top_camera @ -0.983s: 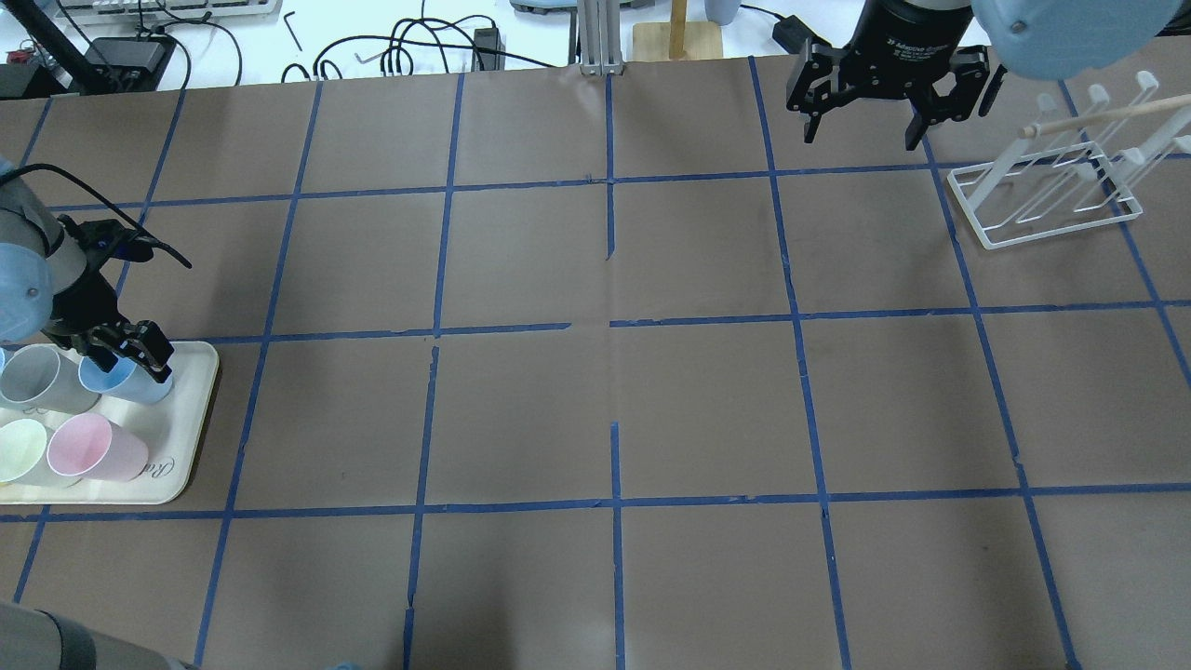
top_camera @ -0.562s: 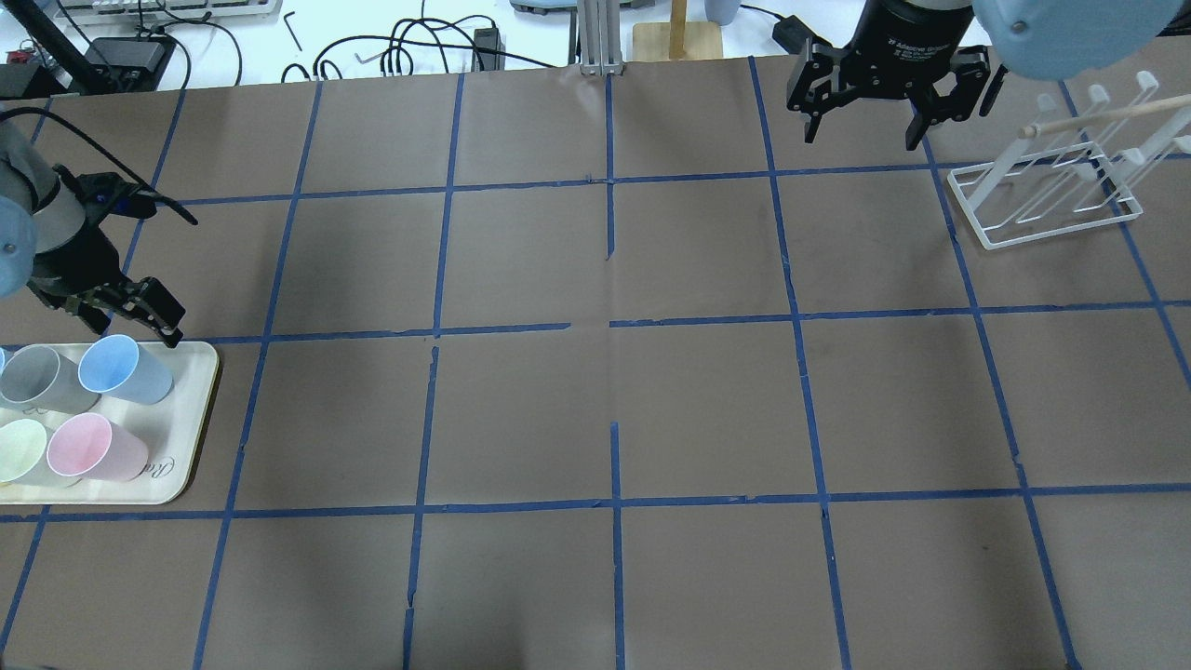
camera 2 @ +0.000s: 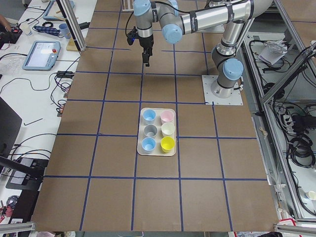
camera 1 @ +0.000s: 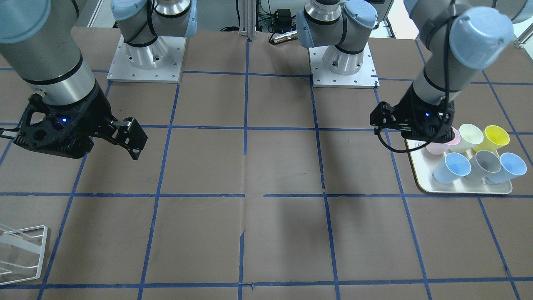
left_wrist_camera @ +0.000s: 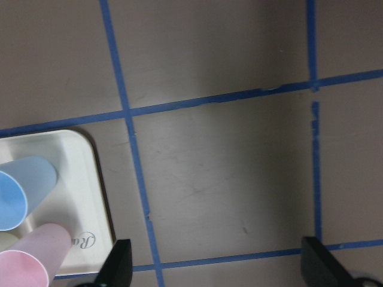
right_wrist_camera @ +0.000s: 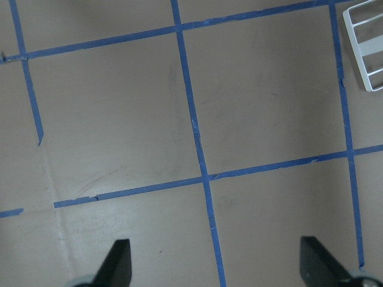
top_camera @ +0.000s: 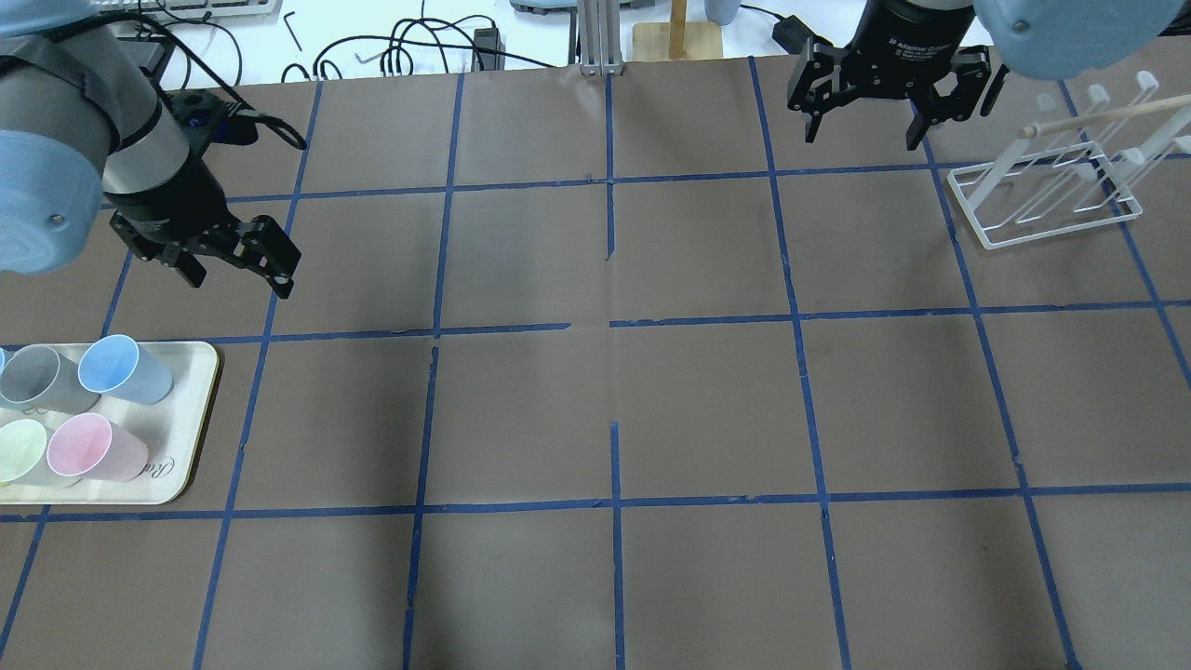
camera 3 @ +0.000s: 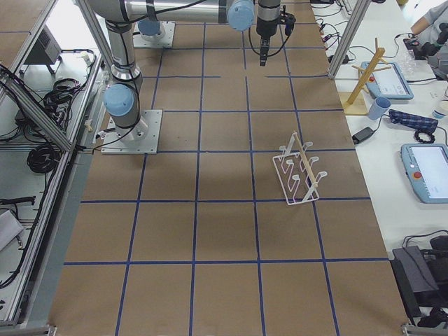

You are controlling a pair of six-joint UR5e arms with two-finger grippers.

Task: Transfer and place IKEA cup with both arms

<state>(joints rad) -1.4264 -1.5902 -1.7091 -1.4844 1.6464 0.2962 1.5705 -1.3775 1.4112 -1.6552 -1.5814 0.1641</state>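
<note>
Left gripper (top_camera: 237,275): was held spread wide with nothing between its fingers, in the upper left of the overhead view, above the table covering and apart from the tray.
Right gripper (top_camera: 863,133): was likewise held wide and empty, at the upper right of the overhead view, just left of the wire rack.
IKEA cup (top_camera: 124,369): was seen upright, mouth up, in the upper right corner of the tray, at the left edge of the overhead view; it was touched by neither gripper.
Neighbours: the grey cup (top_camera: 42,377) was set just beside it on the left, and the pink cup (top_camera: 93,447) just below it in the frame.
Second blue cup (camera 1: 509,167): was placed at the right end of the tray's lower row in the front-facing view, with the grey cup between it and the IKEA cup.
Tray (top_camera: 191,456): cream, with rounded corners, was laid flat on the table.
Left wrist view: a tray corner with the blue and pink cups was shown at lower left; the two fingertips (left_wrist_camera: 116,267) were seen well apart at the bottom edge.
Wire rack (top_camera: 1042,209): white, was stood at the upper right of the overhead view.
Table (top_camera: 614,409): was covered in brown paper gridded with blue tape.
</note>
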